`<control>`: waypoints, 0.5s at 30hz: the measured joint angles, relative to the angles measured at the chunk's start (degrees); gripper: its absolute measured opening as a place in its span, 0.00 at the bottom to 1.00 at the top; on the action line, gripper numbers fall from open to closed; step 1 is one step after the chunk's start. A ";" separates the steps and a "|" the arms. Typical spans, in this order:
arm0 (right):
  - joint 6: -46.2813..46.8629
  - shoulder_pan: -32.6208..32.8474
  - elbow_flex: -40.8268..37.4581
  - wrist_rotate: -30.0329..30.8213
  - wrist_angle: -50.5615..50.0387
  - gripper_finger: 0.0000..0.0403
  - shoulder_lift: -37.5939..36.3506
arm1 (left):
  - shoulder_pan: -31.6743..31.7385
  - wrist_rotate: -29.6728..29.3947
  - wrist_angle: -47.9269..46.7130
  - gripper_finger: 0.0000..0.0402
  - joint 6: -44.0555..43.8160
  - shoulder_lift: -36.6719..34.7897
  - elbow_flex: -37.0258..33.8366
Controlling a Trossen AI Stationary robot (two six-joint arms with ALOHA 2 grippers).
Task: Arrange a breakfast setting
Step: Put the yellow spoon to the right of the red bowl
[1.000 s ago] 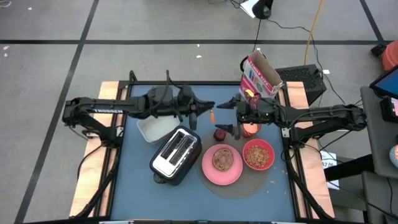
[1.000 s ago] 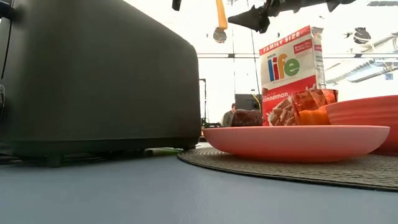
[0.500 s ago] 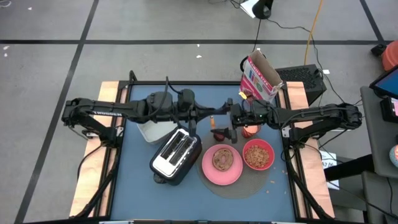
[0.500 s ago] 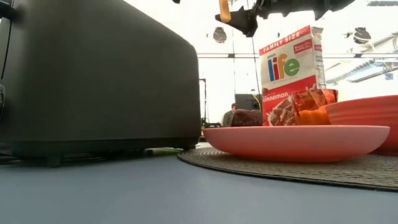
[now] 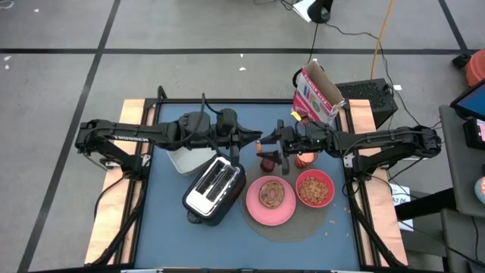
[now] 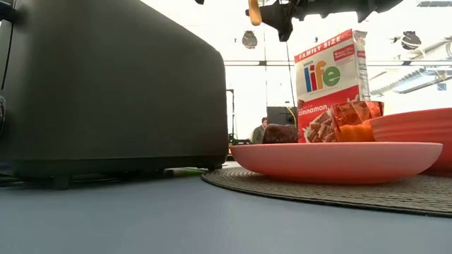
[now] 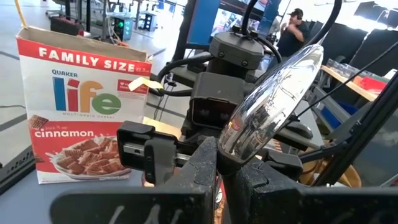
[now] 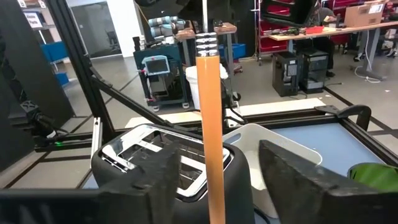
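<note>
An orange-handled spoon [image 8: 210,124] stands upright in the air over the table's middle, its shiny bowl [image 7: 273,99] up and its handle [image 6: 253,10] hanging down. My left gripper [image 5: 254,141] is shut on it. My right gripper [image 8: 217,180] comes level from the right, open, with one finger on each side of the orange handle and a gap on both sides. Below, round bread [image 5: 271,194] lies on the pink plate [image 5: 254,208]. The red bowl [image 5: 314,189] holds cereal, with the cup [image 5: 305,158] and the dark red fruit [image 5: 267,162] behind. My left gripper pinches the spoon's thin neck [image 7: 225,155] just under the bowl between its two fingers. The fingers [image 7: 199,168] come level from the table's left and lie across the spoon. The spoon is lifted clear, upright, with its handle hanging below the fingers.
A silver-and-black toaster [image 5: 214,189] stands near the middle left, and a white container [image 5: 189,159] sits behind it under my left arm. A cereal box [image 5: 318,95] stands at the far right. A round woven mat [image 5: 303,224] lies under the plate and bowl.
My left gripper has carried the spoon a little toward the table's near edge, keeping it upright. My right gripper has moved toward the spoon and its fingers have drawn closer together around the orange handle.
</note>
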 joint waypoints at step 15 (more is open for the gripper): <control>-0.11 0.02 0.00 -0.04 0.00 0.10 0.00 | 0.02 -0.22 -0.04 0.04 -0.13 0.02 0.00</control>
